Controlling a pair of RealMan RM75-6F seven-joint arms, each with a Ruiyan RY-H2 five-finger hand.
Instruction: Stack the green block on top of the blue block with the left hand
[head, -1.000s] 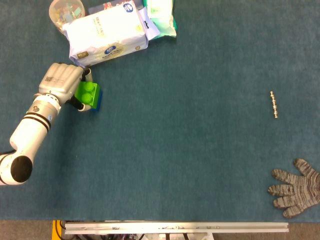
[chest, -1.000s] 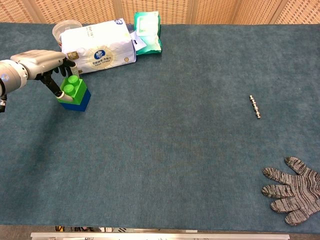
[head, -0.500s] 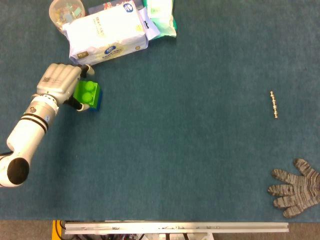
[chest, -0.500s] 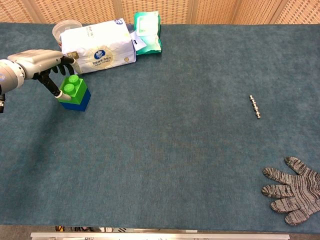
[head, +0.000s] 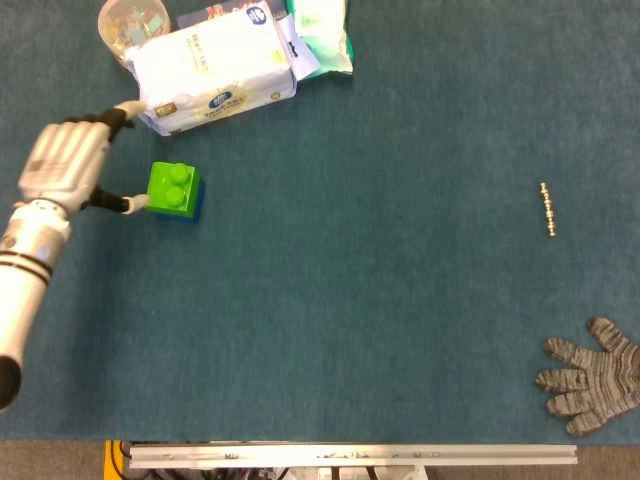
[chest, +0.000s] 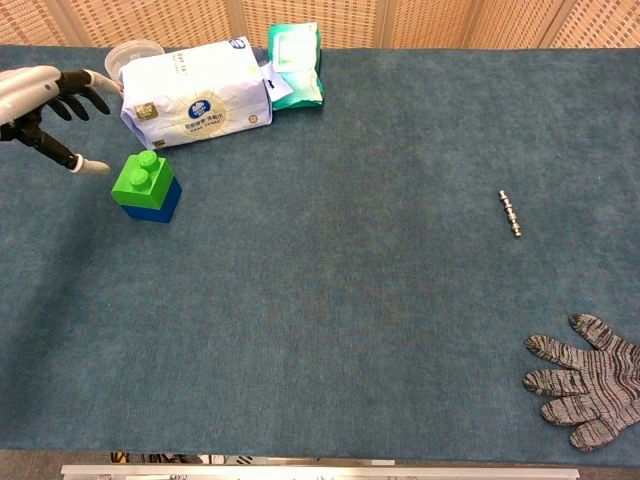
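A bright green block (chest: 141, 176) sits on a dark blue block (chest: 150, 207), on a counter (chest: 350, 280) covered in teal-blue cloth. The left robot hand (head: 62, 165) is silver-grey with black fingers (chest: 74, 104) tipped white. A white tissue pack (chest: 195, 92) carries blue and gold print, the wipes pack (chest: 296, 66) is green and white, and the glove (chest: 585, 392) is knitted in mottled grey and black.

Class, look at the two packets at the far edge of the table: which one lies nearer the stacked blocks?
The large white packet, directly behind the green block on the blue block. The smaller green packet lies farther right.
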